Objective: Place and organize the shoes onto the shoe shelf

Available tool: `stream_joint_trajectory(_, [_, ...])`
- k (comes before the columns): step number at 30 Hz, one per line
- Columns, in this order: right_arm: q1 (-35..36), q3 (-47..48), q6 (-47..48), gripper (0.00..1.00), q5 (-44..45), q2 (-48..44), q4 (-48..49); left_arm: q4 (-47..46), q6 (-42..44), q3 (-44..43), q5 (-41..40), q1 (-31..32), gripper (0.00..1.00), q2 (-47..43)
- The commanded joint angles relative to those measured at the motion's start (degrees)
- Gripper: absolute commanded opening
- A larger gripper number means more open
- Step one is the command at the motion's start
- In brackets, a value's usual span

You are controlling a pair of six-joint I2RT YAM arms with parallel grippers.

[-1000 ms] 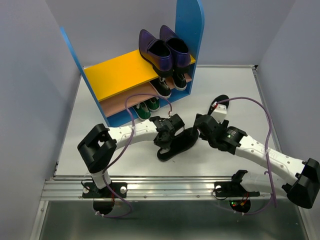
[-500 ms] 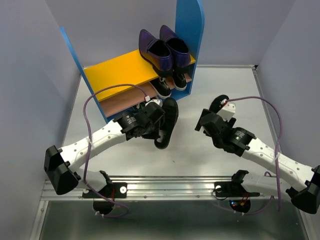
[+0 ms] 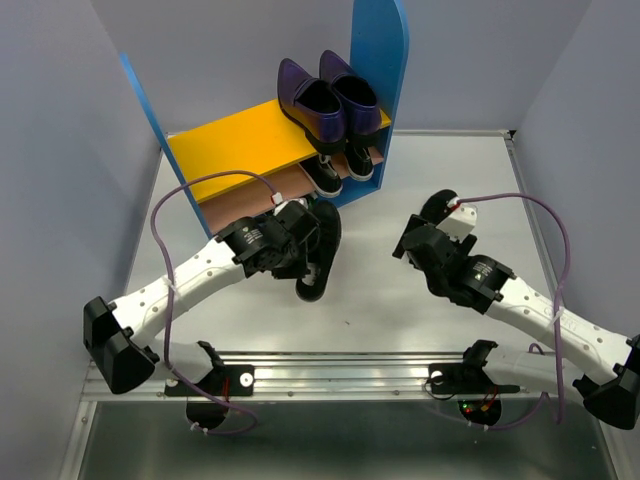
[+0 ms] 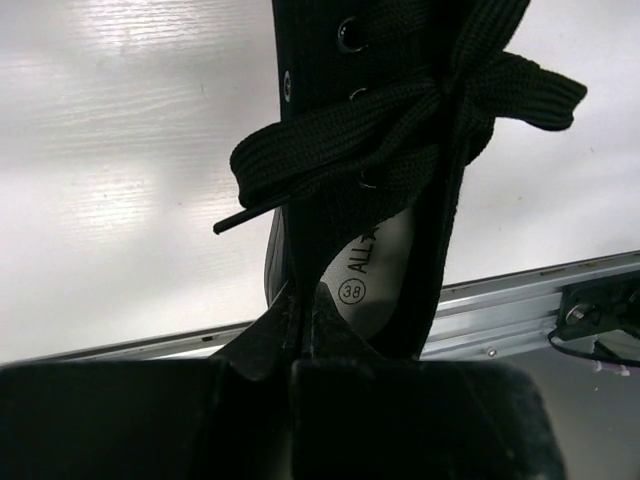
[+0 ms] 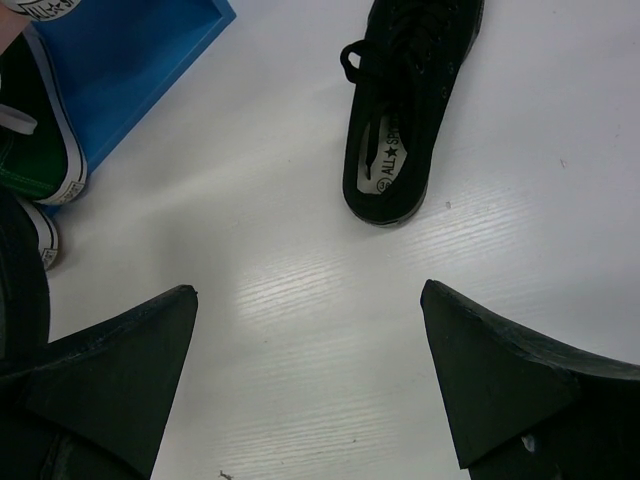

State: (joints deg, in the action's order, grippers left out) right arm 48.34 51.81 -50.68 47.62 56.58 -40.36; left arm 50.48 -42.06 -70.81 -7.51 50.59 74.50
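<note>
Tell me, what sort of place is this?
Probably a robot test booth: two arms bolted to a table, plain walls around it, a shoe shelf, the left pincer gripping a black sneaker.

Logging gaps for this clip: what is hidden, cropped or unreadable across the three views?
1. Top view: the green sneaker is covered by the left gripper and the black canvas lace-up sneaker it holds; the right wrist view crops it at the left edge.
2. Top view: the second black sneaker on the table is mostly behind the right arm.
3. Left wrist view: the held sneaker's toe is cut by the top edge.
</note>
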Motion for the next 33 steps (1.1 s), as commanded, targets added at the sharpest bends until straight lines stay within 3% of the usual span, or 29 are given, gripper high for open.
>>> stream_joint_trajectory(1, [-0.35,2.42,-1.27,1.0,2.75,-0.77,0.1,-0.04,-2.76,-4.08,-3.03,-1.28,0.0,-5.59])
stream_joint_trajectory(12, [-0.35,3.03,-0.39,1.0,1.78,0.55,1.07,1.2,-7.85,-3.46,-10.24,-3.3,0.0,-10.6])
stream_joint_trajectory(23, [-0.35,2.94,0.58,1.0,0.64,0.73,1.86,-3.54,-12.34,-3.46,-16.31,-6.29,0.0,-7.27])
stream_joint_trajectory(33, [-0.35,3.29,0.75,1.0,0.55,0.99,1.86,-8.9,-10.85,-5.22,-17.89,-10.42,0.0,-3.05])
